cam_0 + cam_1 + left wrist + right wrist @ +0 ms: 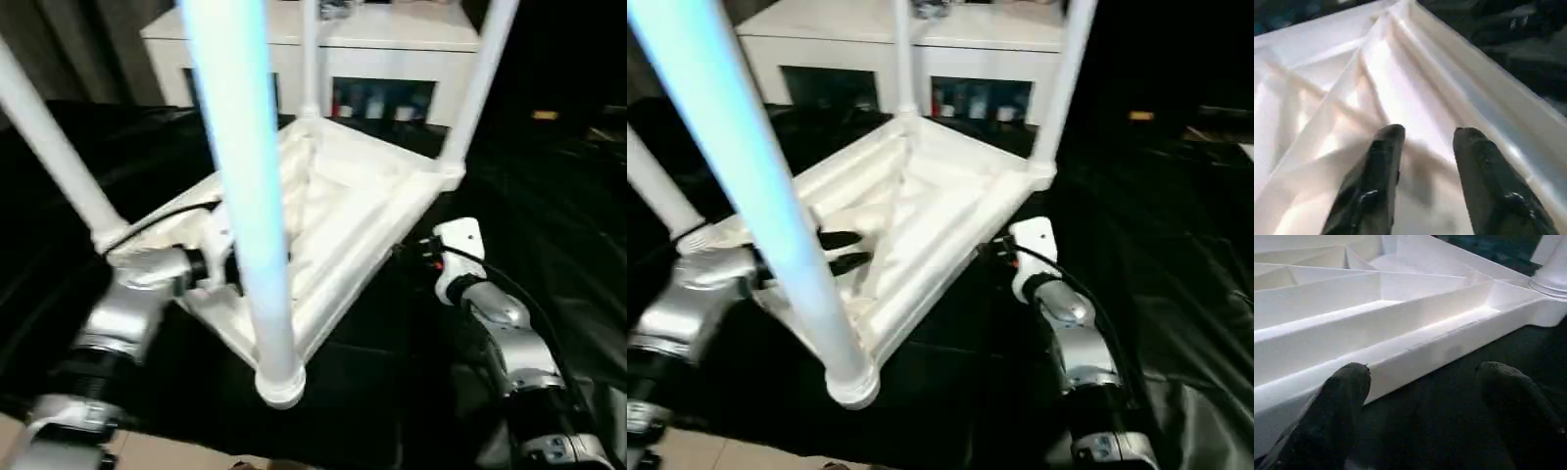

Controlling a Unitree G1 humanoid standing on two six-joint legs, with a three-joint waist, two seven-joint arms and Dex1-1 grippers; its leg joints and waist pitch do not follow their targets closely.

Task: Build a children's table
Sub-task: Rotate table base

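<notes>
1. The children's table's tabletop [343,211] lies upside down on the black-covered table [549,245], ribbed underside up, so the corner sockets face upward to take the legs.
2. All four legs [240,186] stand in their sockets, so I judge assembly nearly complete.
3. The left gripper [844,251] reaches over the ribs, fingers [1382,161] parted with nothing between them.
4. The right gripper [1422,396] waits half open and empty just beside the tabletop's long edge.
5. A white cabinet [392,59] stands behind.
</notes>
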